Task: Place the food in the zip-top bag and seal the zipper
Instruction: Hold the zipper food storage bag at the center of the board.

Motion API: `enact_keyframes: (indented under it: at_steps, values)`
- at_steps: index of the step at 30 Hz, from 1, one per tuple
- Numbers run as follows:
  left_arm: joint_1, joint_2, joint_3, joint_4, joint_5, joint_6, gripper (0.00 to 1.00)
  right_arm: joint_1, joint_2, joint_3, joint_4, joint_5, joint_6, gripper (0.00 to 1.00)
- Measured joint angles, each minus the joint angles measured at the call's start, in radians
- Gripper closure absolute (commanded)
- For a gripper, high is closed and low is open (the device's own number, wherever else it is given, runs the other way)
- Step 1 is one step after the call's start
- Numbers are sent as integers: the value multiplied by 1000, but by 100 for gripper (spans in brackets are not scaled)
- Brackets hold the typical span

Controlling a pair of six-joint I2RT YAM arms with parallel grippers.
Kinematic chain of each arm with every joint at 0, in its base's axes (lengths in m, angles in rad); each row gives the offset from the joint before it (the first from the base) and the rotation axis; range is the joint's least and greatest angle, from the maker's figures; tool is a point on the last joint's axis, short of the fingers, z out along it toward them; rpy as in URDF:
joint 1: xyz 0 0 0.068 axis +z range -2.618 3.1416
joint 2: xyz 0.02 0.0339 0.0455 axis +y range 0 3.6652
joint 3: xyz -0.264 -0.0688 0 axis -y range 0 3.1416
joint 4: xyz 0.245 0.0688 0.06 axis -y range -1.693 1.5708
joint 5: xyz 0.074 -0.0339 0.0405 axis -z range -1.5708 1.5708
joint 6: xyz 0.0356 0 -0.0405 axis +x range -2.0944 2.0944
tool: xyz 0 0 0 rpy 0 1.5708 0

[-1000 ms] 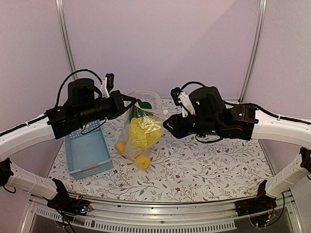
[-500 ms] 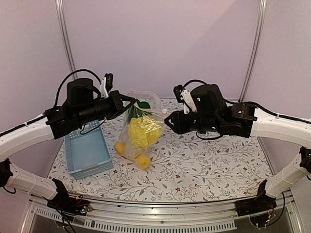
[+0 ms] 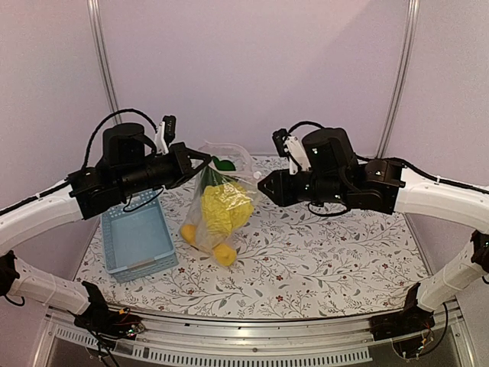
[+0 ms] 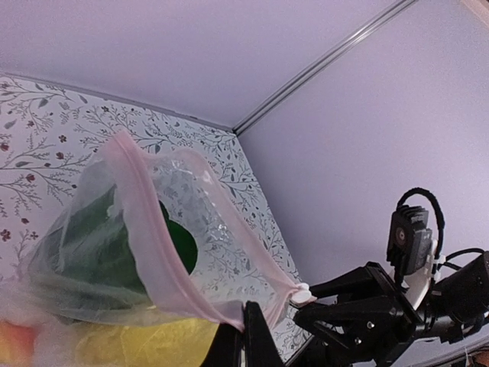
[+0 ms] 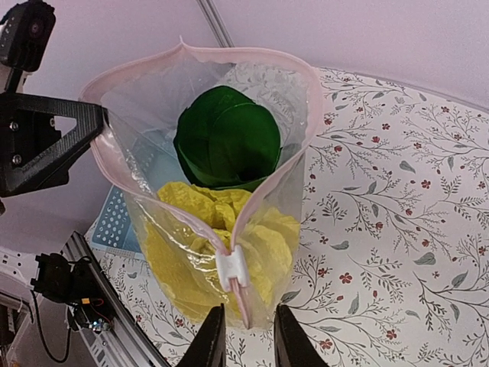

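Observation:
The clear zip-top bag (image 3: 218,210) hangs above the table with its mouth open. My left gripper (image 3: 205,162) is shut on the pink zipper (image 5: 145,195) partway along one side of the mouth, as the left wrist view shows (image 4: 244,313). Inside lie the green bok choy (image 5: 228,138), the pale-yellow napa cabbage (image 5: 199,229) and, at the bottom, a yellow fruit (image 3: 224,254) and an orange fruit (image 3: 189,232). My right gripper (image 5: 248,310) is open, a finger on each side of the zipper's far end, just below the white slider (image 5: 231,267).
A light-blue slotted basket (image 3: 137,237) sits on the floral table at the left, below my left arm. Purple walls with metal posts (image 3: 103,69) close in the back and sides.
My right gripper has risen a little at the bag's slider end and its jaws have narrowed slightly. The left gripper and the hanging bag have stayed put.

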Motion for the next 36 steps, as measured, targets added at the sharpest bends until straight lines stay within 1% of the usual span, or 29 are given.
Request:
enact_keyframes:
  at_steps: [4, 7, 10, 14, 15, 16, 17, 19, 20, 21, 23, 25, 29, 32, 36]
  values:
    - [0, -2, 0, -3, 0, 0, 100, -3, 1, 10, 8, -6, -3, 82]
    - [0, -2, 0, -3, 0, 0, 100, -3, 8, 19, 9, -8, -7, 87]
    - [0, -2, 0, -3, 0, 0, 100, -3, 21, 26, 15, -11, -14, 100]
    - [0, -2, 0, -3, 0, 0, 100, -3, 30, 28, 16, -15, -21, 100]
    - [1, -2, 0, -3, 0, 0, 97, -3, 31, 28, 16, -16, -23, 100]
    - [2, -2, 0, -5, 0, 1, 88, -3, 31, 28, 16, -16, -23, 100]
    - [3, -2, 0, -8, 1, 5, 76, -3, 31, 30, 14, -19, -24, 100]
    - [7, -3, 6, -21, 1, 23, 47, -3, 31, 39, 8, -26, -31, 100]
    - [13, -3, 19, -39, 2, 36, 38, -3, 31, 48, -1, -31, -39, 100]
    - [18, -4, 37, -63, 1, 56, 30, -3, 31, 63, -14, -36, -50, 100]
    - [32, -8, 90, -117, 1, 110, 20, -3, 31, 97, -39, -55, -77, 100]
    - [47, -15, 153, -175, 3, 180, 16, -3, 31, 138, -70, -82, -114, 100]
    - [68, -28, 288, -256, 57, 369, 16, -4, 30, 199, -111, -156, -193, 100]
    - [69, -23, 373, -309, 162, 523, 16, -3, 30, 224, -144, -208, -245, 100]
    - [69, 5, 423, -350, 301, 666, 16, -4, 30, 262, -198, -262, -303, 100]
